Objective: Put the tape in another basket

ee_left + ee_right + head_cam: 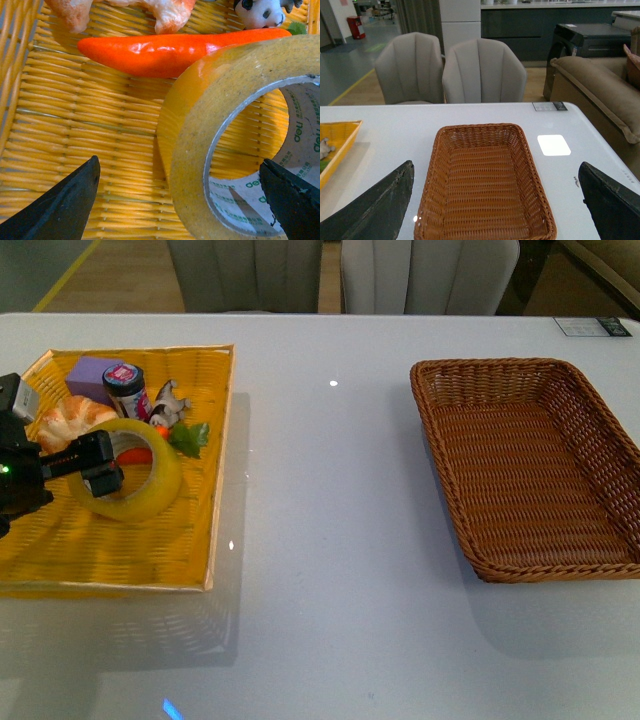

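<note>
One tape [150, 488] lies flat in the one yellow tray [212, 520], near left. The left gripper [103, 464] is spread wide, one finger outside the roll and the other over its core, clamping nothing. Beyond the tape are one carrot [165, 50], croissant [70, 420], toy cow [170, 400], jar [125, 388] and purple block [92, 372]. Bare table [330, 540] separates the tray's right edge from the one basket [440, 440], its floor all open. The right gripper [496, 167] gapes wide short of the basket's near end, holding nothing
</note>
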You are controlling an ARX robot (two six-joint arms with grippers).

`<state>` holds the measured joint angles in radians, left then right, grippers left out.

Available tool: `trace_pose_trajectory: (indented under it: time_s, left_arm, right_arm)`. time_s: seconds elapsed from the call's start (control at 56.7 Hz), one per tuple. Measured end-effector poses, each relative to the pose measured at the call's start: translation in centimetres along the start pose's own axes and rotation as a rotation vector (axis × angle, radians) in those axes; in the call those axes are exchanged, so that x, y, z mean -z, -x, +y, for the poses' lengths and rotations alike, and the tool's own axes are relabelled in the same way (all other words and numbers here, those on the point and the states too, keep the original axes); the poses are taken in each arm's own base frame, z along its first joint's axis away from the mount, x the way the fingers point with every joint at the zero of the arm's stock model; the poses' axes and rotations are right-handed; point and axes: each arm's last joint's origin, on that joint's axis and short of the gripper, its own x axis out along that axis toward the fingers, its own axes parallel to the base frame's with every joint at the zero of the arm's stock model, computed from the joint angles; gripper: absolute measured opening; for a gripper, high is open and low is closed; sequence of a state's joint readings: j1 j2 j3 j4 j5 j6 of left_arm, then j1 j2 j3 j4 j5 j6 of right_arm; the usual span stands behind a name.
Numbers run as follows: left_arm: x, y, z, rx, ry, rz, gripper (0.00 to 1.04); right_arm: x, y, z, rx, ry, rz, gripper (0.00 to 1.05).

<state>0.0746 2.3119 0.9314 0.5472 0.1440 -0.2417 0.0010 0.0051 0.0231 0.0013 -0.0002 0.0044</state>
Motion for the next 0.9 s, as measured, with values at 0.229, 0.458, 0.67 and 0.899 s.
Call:
trace_pose_trajectory:
  time_s: [0.229, 0.458, 0.67, 0.899]
  left_arm:
    - [0.4, -0.8, -0.6, -0.005, -0.002, 0.014, 0.61]
    - [0.3, -0.5, -1.0, -0.005, 0.015, 0.001, 0.22]
    - [-0.3, 1.8, -0.9, 0.023, 0.044, -0.017, 0.15]
    - [-3.9, 7.9, -3.4, 0.154, 0.094, -0.125, 0.15]
  right_arm:
    - [0.0, 0.0, 0.0, 0.0, 0.0, 0.0, 0.96]
    - [0.0, 0.0, 0.0, 0.0, 0.0, 0.0, 0.96]
    - [0.0, 0.0, 0.0, 0.0, 0.0, 0.0, 0.96]
    - [0.0, 0.0, 0.0, 0.0, 0.0, 0.0, 0.96]
